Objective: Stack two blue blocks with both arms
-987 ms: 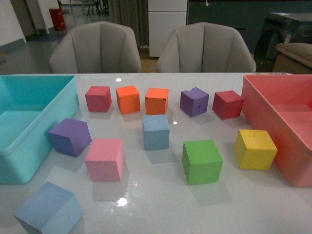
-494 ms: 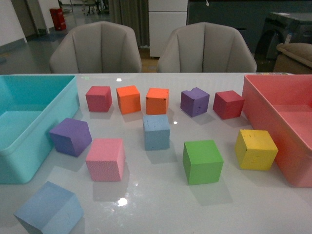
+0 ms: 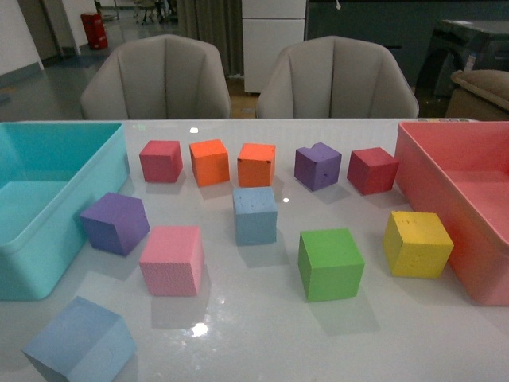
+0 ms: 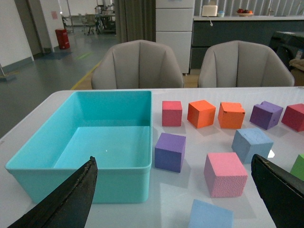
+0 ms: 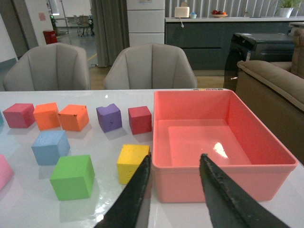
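Note:
One blue block [image 3: 255,215] sits mid-table behind the pink and green cubes; it also shows in the left wrist view [image 4: 252,145] and the right wrist view [image 5: 50,147]. The second blue block [image 3: 79,341] lies at the near left corner, tilted, and shows in the left wrist view [image 4: 211,214] low between the fingers. Neither arm shows in the front view. My left gripper [image 4: 175,194] is open wide and empty, above that near block. My right gripper [image 5: 173,190] is open and empty, over the near wall of the pink-red bin [image 5: 223,183].
A turquoise bin [image 3: 48,208] stands at the left, the pink-red bin [image 3: 453,179] at the right. Pink [image 3: 172,260], green [image 3: 330,263], yellow [image 3: 417,243], purple [image 3: 116,223] cubes surround the middle block. Red, orange and purple cubes line the back [image 3: 256,165]. Two chairs stand behind.

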Controlling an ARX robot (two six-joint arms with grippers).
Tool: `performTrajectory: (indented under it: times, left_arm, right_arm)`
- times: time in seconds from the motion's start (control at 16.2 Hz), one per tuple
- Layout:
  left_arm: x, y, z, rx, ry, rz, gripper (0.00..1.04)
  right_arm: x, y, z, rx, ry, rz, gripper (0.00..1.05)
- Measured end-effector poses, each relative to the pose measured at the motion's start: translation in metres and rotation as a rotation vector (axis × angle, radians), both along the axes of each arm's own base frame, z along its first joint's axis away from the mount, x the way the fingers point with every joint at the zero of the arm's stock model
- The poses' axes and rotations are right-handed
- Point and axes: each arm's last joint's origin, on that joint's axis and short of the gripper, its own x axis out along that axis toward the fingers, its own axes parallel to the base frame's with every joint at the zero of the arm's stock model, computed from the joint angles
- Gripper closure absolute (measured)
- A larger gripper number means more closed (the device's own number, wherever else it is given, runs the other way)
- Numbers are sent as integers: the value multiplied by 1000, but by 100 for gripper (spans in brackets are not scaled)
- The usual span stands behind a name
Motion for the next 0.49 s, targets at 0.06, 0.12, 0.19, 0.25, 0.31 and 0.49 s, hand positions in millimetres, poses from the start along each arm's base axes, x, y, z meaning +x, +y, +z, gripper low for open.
performTrajectory:
  times: [0.06, 0.12, 0.19, 0.25, 0.31, 0.49]
  left_arm:
    - [0, 0, 0, 0, 0, 0, 7]
    - [0, 0, 0, 0, 0, 0, 7]
    - [0, 0, 0, 0, 0, 0, 7]
    - [0, 0, 0, 0, 0, 0, 7]
    - [0, 0, 0, 0, 0, 0, 7]
    - [0, 0, 0, 0, 0, 0, 7]
  right_arm:
    - [0, 0, 0, 0, 0, 0, 70]
    - [0, 0, 0, 0, 0, 0, 65]
    - [0, 0, 0, 0, 0, 0, 57]
    - [0, 0, 0, 0, 0, 0, 45]
    - [0, 0, 0, 0, 0, 0, 32]
    - [0, 0, 0, 0, 0, 0, 7]
